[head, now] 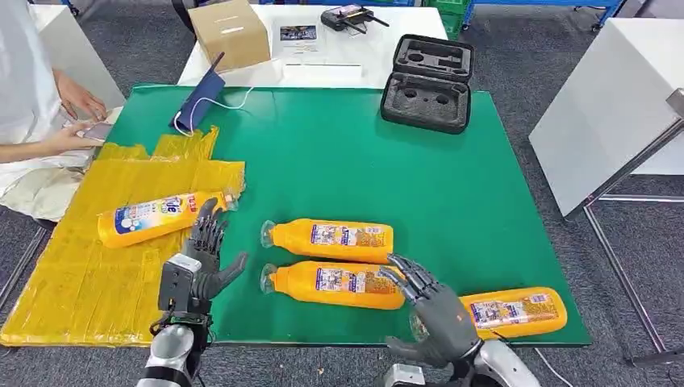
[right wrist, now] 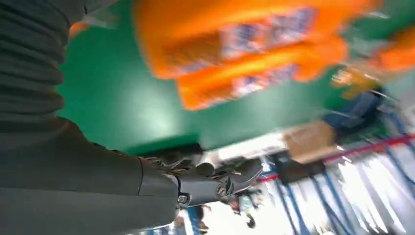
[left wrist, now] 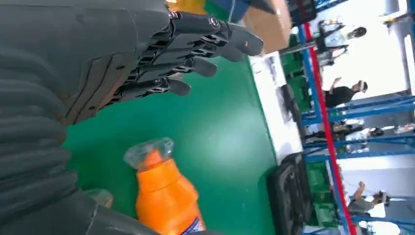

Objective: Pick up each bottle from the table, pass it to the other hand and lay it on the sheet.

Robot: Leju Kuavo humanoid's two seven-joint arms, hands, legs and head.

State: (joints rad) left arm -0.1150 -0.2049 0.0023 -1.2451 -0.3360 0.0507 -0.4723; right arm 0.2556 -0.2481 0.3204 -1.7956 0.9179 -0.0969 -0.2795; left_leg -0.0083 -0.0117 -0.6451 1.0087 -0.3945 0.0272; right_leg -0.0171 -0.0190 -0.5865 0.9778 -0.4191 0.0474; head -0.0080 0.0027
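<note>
Four orange bottles were on the work surface: one bottle on the sheet (head: 157,217) lay slantwise across the yellow sheet (head: 72,274) at the left of the green table (head: 452,201), with its clear cap at the sheet's edge; two middle bottles (head: 332,239) lay side by side on the green, caps toward the sheet; a fourth bottle (head: 516,311) lay near the table's front right edge. The left hand (head: 203,256) stood upright between the sheet bottle and the middle pair, fingers spread and holding nothing, its fingertips just beside the sheet bottle's cap. The right hand (head: 431,310) was over the front of the table between the nearer middle bottle and the fourth bottle, fingers apart and empty. The right wrist view was too blurred for detail. A black foam case (head: 427,82) lay open at the far edge, a cardboard box (head: 229,32) on the white table behind. A seated person (head: 32,97) held a phone at the left.
</note>
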